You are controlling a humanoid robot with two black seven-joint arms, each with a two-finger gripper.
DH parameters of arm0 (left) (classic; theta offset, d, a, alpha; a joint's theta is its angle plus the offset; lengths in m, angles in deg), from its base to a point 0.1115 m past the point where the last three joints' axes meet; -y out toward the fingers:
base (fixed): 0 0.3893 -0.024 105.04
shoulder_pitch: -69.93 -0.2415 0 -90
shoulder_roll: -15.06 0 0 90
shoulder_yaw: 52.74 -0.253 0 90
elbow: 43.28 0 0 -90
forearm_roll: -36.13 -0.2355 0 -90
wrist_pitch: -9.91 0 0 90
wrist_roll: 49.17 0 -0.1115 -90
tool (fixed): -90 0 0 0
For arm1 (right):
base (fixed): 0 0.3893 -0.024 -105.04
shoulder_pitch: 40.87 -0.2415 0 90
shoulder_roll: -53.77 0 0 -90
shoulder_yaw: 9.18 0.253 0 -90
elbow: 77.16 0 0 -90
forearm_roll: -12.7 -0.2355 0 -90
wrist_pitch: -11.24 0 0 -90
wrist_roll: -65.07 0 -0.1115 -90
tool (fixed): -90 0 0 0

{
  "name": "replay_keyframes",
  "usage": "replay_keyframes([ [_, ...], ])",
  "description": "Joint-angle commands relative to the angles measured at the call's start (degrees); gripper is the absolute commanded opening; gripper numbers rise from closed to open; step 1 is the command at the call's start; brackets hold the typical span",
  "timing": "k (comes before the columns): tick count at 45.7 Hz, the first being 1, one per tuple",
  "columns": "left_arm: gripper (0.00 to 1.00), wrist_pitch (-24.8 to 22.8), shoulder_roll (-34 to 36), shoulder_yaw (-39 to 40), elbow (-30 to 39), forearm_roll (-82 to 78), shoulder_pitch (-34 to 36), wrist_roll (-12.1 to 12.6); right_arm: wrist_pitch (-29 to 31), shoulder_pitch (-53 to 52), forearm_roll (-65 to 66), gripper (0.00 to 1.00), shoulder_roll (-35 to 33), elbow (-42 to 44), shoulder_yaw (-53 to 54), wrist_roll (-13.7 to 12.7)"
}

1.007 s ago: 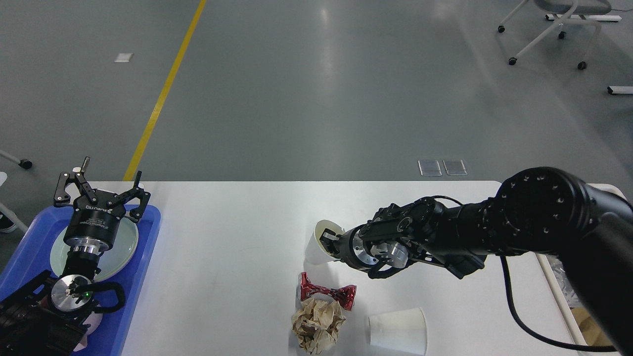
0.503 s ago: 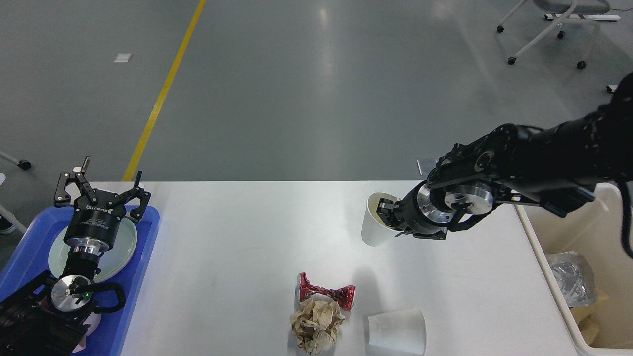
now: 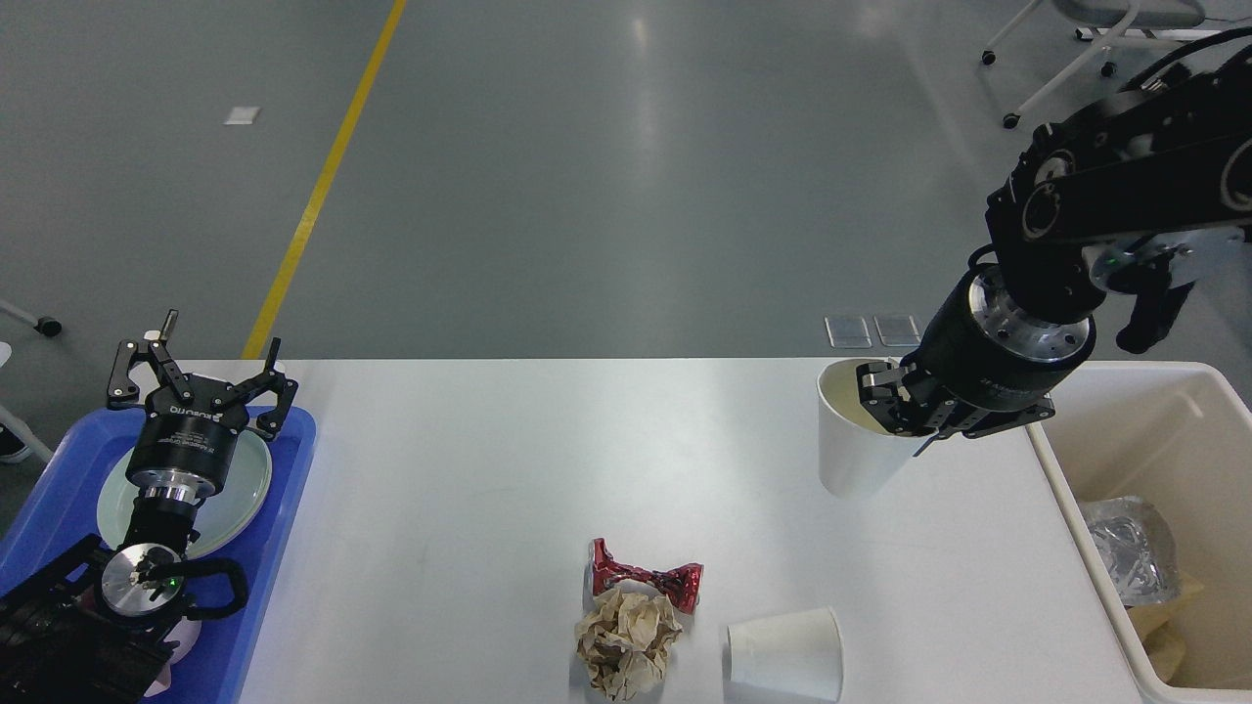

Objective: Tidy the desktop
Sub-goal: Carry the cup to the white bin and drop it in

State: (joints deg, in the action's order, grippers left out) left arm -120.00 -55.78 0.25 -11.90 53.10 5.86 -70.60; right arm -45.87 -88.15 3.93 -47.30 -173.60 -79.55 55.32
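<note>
- Grey workshop floor with a yellow line lies behind the desktop (image 3: 509,460), a wide white matte top with rounded corners that fills the lower middle of the head view.
- Right gripper (image 3: 895,406) pinches the rim of a white paper cup (image 3: 856,455), one finger inside the mouth and one outside; the cup hangs tilted above the right part of the top, near a cream-white bin (image 3: 1061,469) at the edge, probably bound for it.
- That bin already holds crumpled foil and brown paper, so it appears to serve for rubbish.
- Left gripper (image 3: 201,376) hovers with jaws spread and nothing between them, over a pale plate (image 3: 249,479) in a blue tray (image 3: 284,548) at the left edge; I judge it parked out of the way.
- Near the front edge lie a crushed red wrapper (image 3: 646,579), a ball of brown paper (image 3: 626,640) touching it, and a second paper cup (image 3: 785,653) on its side just beside them.
- Elsewhere the white surface shows smooth, with soft reflections.
</note>
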Motion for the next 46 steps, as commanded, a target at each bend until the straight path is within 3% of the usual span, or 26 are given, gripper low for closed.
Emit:
replay_keyframes([
  [1,0.98,0.0,0.0,0.01,0.0,-0.01,0.0,-0.01,-1.95,0.17,-0.38,0.0,-1.14,0.47,-3.1,-0.01],
  [11,0.98,0.0,0.0,-0.08,0.0,-0.01,-0.09,-0.01,-14.68,7.63,-0.03,0.0,-10.36,1.69,-11.89,-0.01],
  [17,0.98,0.0,0.0,-0.08,-0.09,-0.01,-0.09,-0.09,-22.69,19.22,0.94,0.0,-20.47,9.24,-12.33,-0.01],
  [25,0.98,0.0,0.0,-0.08,-0.09,-0.01,-0.09,-0.09,-26.3,36.71,4.46,0.0,-28.12,23.56,-7.52,-0.01],
  [36,0.98,0.0,0.0,-0.08,0.0,-0.01,-0.09,-0.09,-27.44,68.17,4.63,0.0,-29.19,49.57,13.84,-0.01],
  [46,0.98,0.0,0.0,0.0,0.0,-0.01,-0.09,-0.09,-30.25,92.35,4.55,0.0,-17.86,78.75,28.18,0.16],
])
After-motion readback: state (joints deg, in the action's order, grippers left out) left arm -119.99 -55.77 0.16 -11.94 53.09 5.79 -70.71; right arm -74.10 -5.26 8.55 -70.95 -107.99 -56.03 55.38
